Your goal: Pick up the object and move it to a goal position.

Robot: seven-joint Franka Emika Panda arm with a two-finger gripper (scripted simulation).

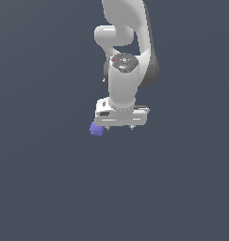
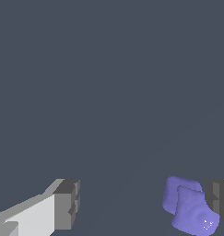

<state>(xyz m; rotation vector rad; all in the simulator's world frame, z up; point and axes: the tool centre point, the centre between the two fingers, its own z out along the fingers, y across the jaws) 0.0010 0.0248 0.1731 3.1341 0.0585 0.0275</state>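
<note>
Grey fingertips [image 2: 67,204] of the white hand [image 2: 141,207] spread wide apart, periwinkle-purple object [image 2: 189,208] just outside one of them, on the dark tabletop [image 1: 50,179], empty grasp.

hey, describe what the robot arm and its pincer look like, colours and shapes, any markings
The arm is glossy white with rounded, bulbous links and dark grey bands at the joints. A dark grey round cap with a small red dot sits on the wrist section. The pincer has a flat, boxy white body with a dark slot on its side. Its fingers are white and blocky, ending in grey ridged pads. No cables or lettering show.
</note>
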